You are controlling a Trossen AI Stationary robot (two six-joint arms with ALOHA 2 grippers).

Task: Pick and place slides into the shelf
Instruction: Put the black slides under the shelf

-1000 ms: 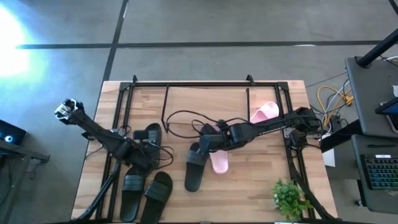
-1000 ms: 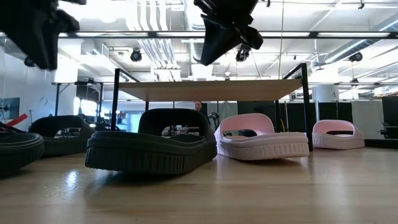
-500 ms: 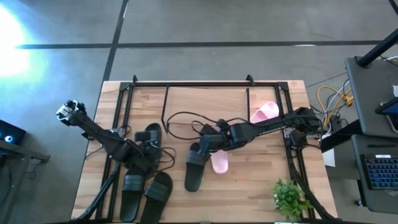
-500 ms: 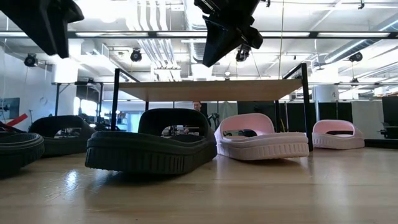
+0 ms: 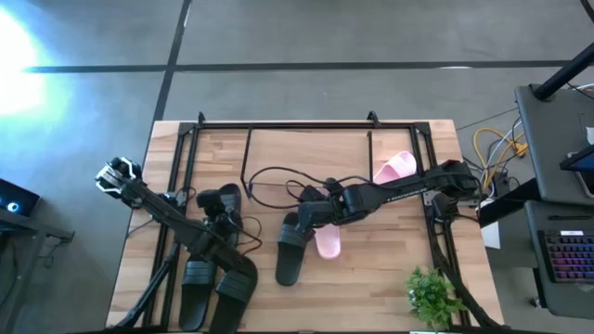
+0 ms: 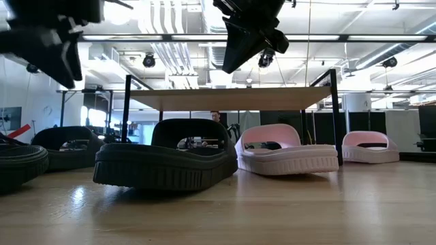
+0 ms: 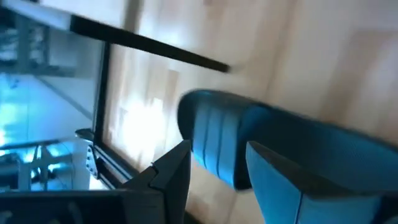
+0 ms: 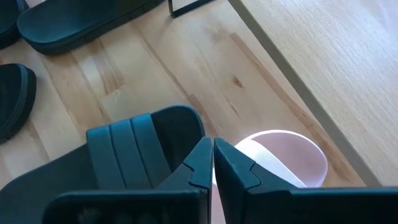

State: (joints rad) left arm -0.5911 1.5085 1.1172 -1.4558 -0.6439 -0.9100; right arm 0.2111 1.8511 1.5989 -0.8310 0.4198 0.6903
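since a second ago the left arm has shifted and turned a little, and the left gripper still hangs over the black slides lying toward the near-left corner of the desk (image 5: 390,288), while the right arm looks unchanged. in the left wrist view that gripper's fingers (image 7: 177,177) stand apart with nothing between them, and a black slide's strap (image 7: 214,140) lies just past them. the right gripper (image 5: 303,215) hovers over the middle of the desk above the central black slide (image 5: 290,246) and the pink slide (image 5: 327,241) touching its side; its fingers (image 8: 200,163) are pressed together and hold nothing. a second pink slide (image 5: 394,167) lies by the right end of the shelf (image 6: 231,99), whose light wood board stands on black wire legs at the back, nothing on it as far as the low view shows. risks, as i judge them: the left-hand slides lie crowded, so a descending finger could land on a neighbour's sole and shove it toward the desk edge. a pinch on the soft strap alone could let the slide swing and slip. loose black cables (image 5: 269,176) trail near both arms and might snag. the right gripper, closed, would only push the two touching slides apart unless it opens first.
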